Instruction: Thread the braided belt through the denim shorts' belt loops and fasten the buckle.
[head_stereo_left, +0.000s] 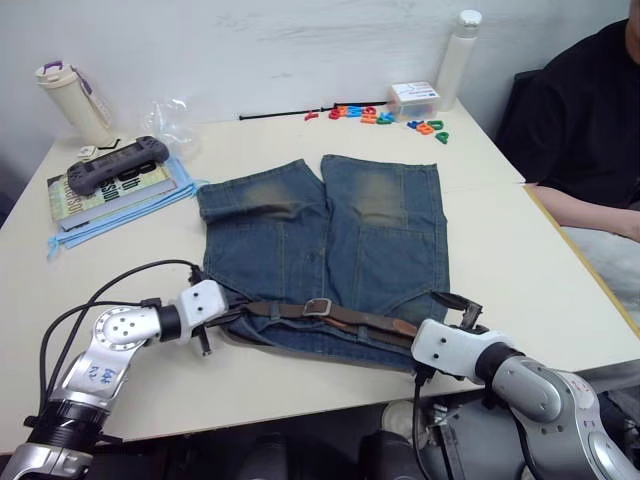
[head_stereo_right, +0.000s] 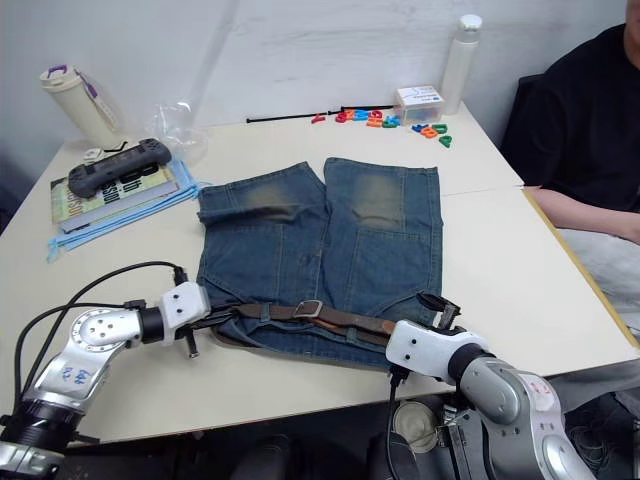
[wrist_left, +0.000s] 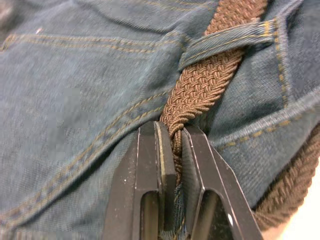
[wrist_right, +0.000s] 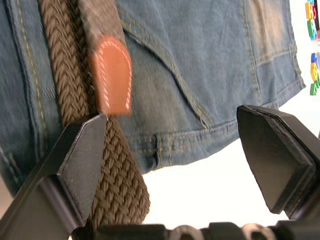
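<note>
The denim shorts (head_stereo_left: 330, 250) lie flat on the table with the waistband toward me. The braided belt (head_stereo_left: 350, 318) runs along the waistband, with its silver buckle (head_stereo_left: 317, 307) near the middle. In the left wrist view the belt (wrist_left: 200, 85) passes under a belt loop (wrist_left: 225, 42). My left gripper (wrist_left: 172, 132) is shut on the braid and a fold of denim at the waistband's left end (head_stereo_left: 225, 315). My right gripper (wrist_right: 172, 117) stands open at the waistband's right corner (head_stereo_left: 455, 310). The belt's tan leather tip (wrist_right: 112, 75) lies just beyond one of its fingers (wrist_right: 80, 160).
Books with a black game controller (head_stereo_left: 115, 165) lie at the back left, beside a cream bottle (head_stereo_left: 72, 100) and a plastic bag (head_stereo_left: 175, 125). Coloured letters (head_stereo_left: 385, 115), a small box (head_stereo_left: 413, 97) and a white bottle (head_stereo_left: 458, 55) stand at the back. A person (head_stereo_left: 585, 130) sits at right.
</note>
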